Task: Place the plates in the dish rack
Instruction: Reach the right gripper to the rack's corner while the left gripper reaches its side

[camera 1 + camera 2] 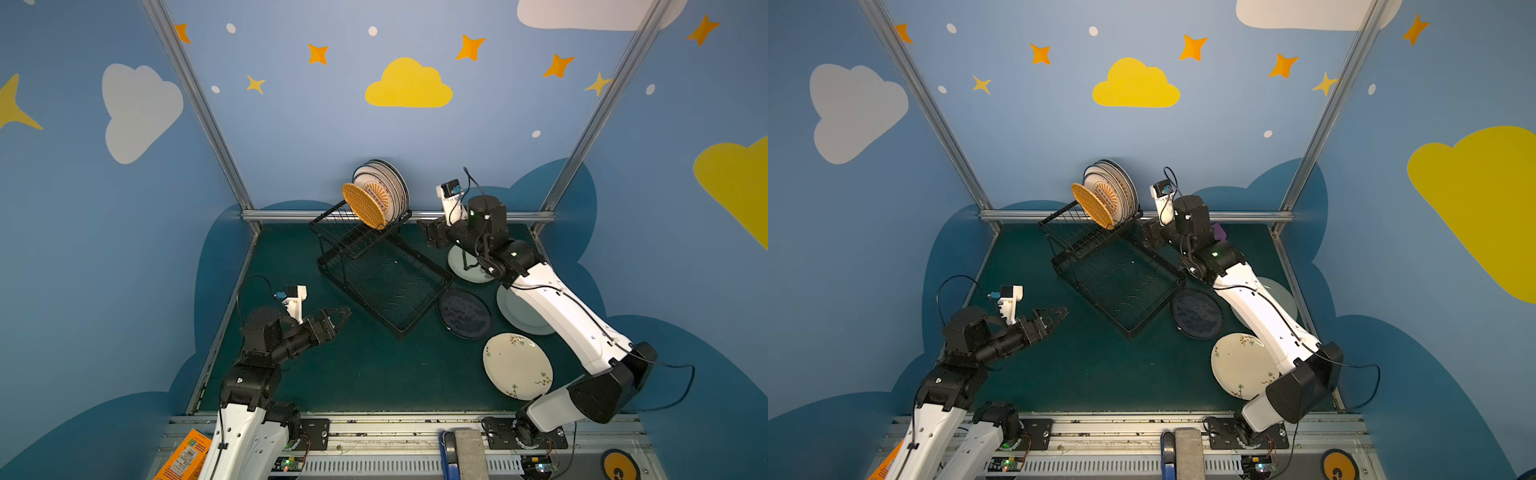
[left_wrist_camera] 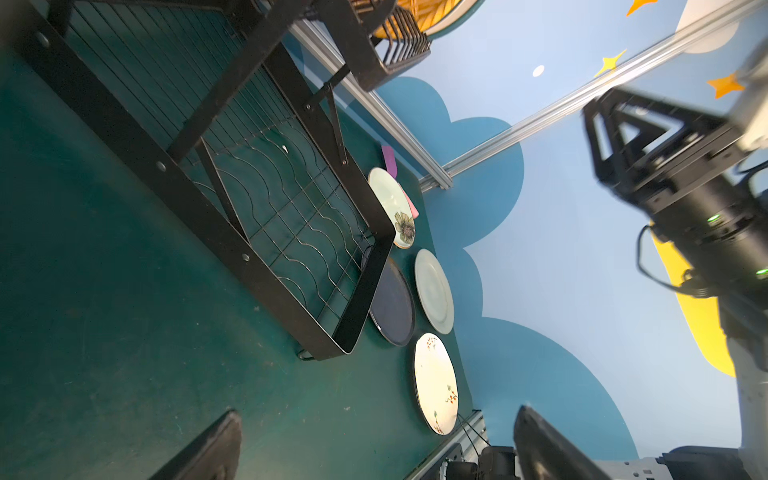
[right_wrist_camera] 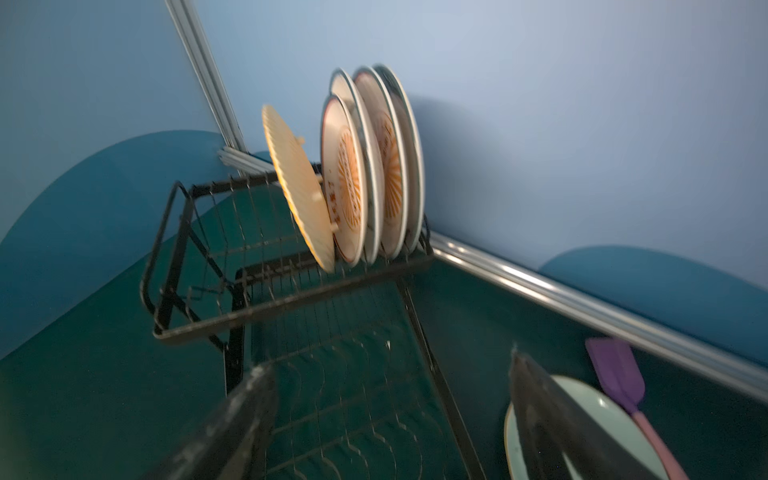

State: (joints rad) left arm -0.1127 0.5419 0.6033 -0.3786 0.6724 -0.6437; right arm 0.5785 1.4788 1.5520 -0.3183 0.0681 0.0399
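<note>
- Black wire dish rack (image 1: pixel 444 277) at an angle on the green table (image 1: pixel 353 374), near the back wall; slotted upper tier toward the wall, flat lower tray toward the front.
- On edge in the upper tier: orange woven plate (image 1: pixel 363 206) foremost, tilted. Base close to its neighbour, top leaning away.
- Right behind it, a tight upright row of white sunburst plates (image 1: pixel 384 187) — about four by the right wrist view (image 3: pixel 353 178), though blurred there.
- Flat on the table, right of the rack:
  - dark navy plate (image 1: pixel 463 313), just beside the tray's near corner;
  - pale green plate (image 1: pixel 515 316), beside the navy one, partly hidden under the right arm in both top views;
  - cream floral plate (image 1: pixel 517 365), nearest the front edge;
  - pale plate with a dark flower print (image 2: pixel 392 205), further back along the tray's side.
- Purple-and-pink spatula (image 3: pixel 615 374) on the table beside the flower-print plate, close to the back rail.
- Left gripper (image 1: pixel 343 313): above the table, left of the tray and pointing toward it, fingers (image 2: pixel 212 444) spread wide with nothing between them.
- Right gripper (image 1: pixel 426 232): raised near the right end of the upper tier, clear of the plates — fingers (image 3: pixel 232 415) far apart, holding nothing.
</note>
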